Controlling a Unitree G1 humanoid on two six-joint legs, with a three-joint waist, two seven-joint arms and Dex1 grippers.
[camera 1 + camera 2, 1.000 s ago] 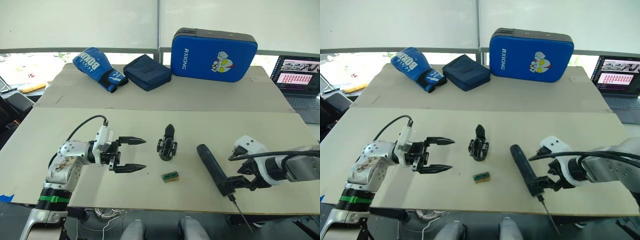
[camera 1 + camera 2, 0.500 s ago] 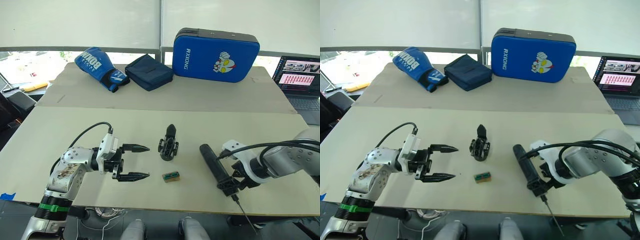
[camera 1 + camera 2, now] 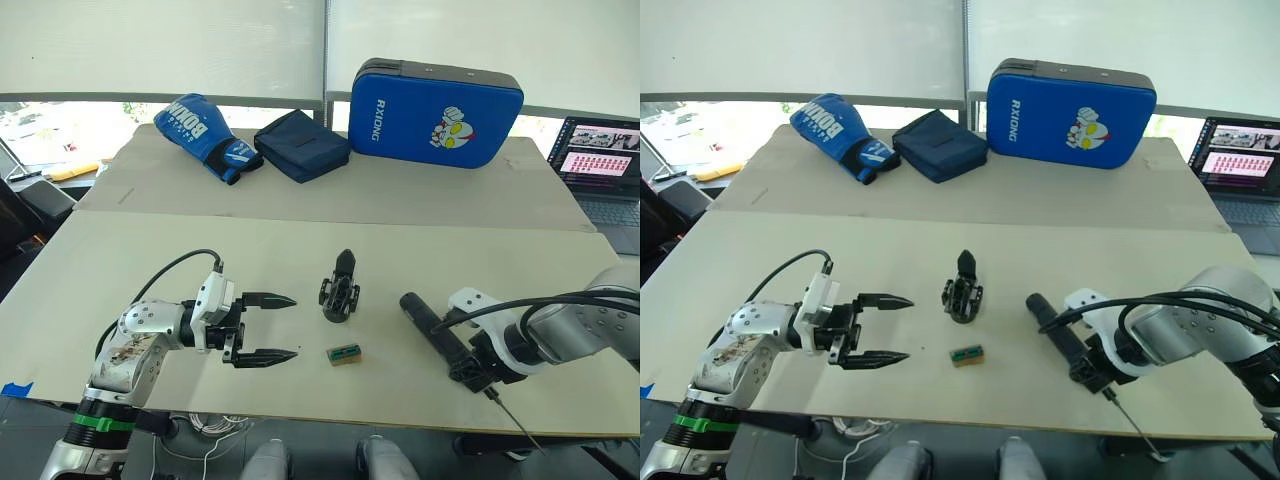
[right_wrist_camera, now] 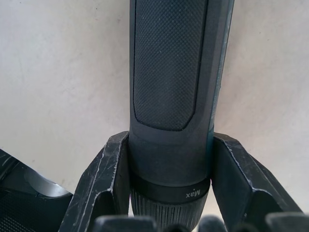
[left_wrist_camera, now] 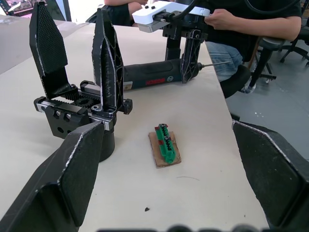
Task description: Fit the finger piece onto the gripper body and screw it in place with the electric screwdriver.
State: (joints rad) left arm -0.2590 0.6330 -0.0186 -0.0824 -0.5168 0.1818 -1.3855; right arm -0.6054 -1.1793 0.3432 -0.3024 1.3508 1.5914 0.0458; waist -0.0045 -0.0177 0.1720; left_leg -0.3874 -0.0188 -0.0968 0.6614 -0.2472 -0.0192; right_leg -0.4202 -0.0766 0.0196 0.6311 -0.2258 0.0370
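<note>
The right gripper (image 3: 474, 366) is closed on the electric screwdriver (image 3: 438, 336) near its bit end. The right wrist view shows what the head views cannot: both black fingers (image 4: 104, 183) press flat against the sides of the tool's dark barrel just above a ribbed collar marked "Max". The screwdriver lies on the table (image 3: 150, 250), its rounded end toward the middle and its thin metal bit (image 3: 515, 422) reaching past the near edge. The right forearm comes in low from the right, a black cable looping over its white wrist.

The left gripper (image 3: 270, 327) hangs well above the table with its fingers spread wide and nothing between them, pointing toward the middle. Its arm is bent at the elbow, forearm level.

The gripper body (image 3: 339, 291) stands upright between the two grippers, apart from both. The left wrist view shows two upright black fingers (image 5: 107, 60) on it with textured inner faces, a detail too small in the head views. Just beside it, nearer the edge, lies a small green part on a brown card (image 5: 165, 145). That view also shows the screwdriver's red label and a seated person (image 5: 251, 21) beyond the table.
</note>
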